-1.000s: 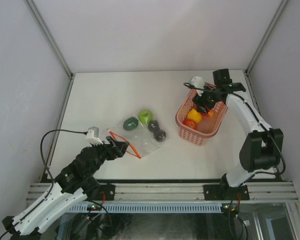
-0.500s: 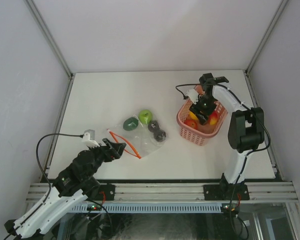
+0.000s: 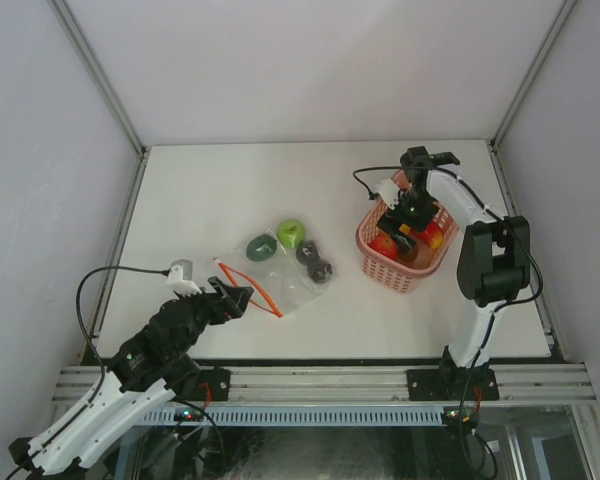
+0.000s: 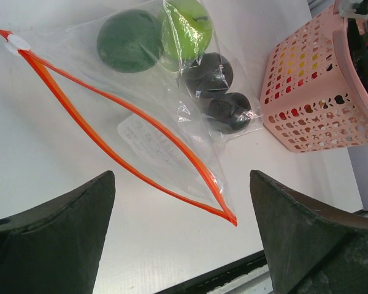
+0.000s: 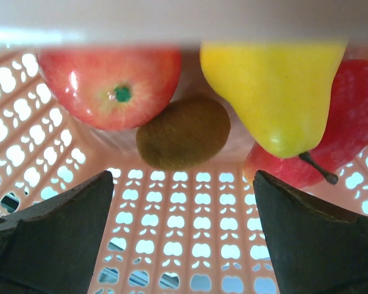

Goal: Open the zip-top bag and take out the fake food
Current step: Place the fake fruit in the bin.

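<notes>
**Inspector:** Where did the zip-top bag point(image 3: 280, 272) lie?

**Technician:** Flat on the bench point(image 3: 200, 190), near the front edge and left of the pink basket point(image 3: 388, 268). Its orange zip strip point(image 4: 141, 113) gaped in a long eye shape towards the left arm, so the mouth looked open. A dark green piece point(image 4: 127, 40), a light green piece point(image 4: 185, 27) and two blackish pieces point(image 4: 207, 72) sat bunched at the bag's far end.

**Inspector:** And the end effectors?

**Technician:** The left end effector point(image 3: 240, 294) hovered just short of the mouth, fingers spread wide and holding nothing. The right end effector point(image 5: 184, 184) was down inside the basket, also spread wide and empty. Beyond its fingers lay a red apple point(image 5: 107, 82), a brown kiwi point(image 5: 183, 131), a yellow pear point(image 5: 276, 98) and a second red piece point(image 5: 349, 116).

**Inspector:** What would have made the next reach go well?

**Technician:** The right arm probably needed to rise straight up past the basket rim before swinging across, or it might have tipped the basket. The bag looked thin and slippery. So one arm should likely have pinned or lifted one lip of the mouth while the other slid in low between the strips. The pieces were round and would probably have rolled. A centred grip on the blackish piece nearest the mouth seemed the safest start.
</notes>
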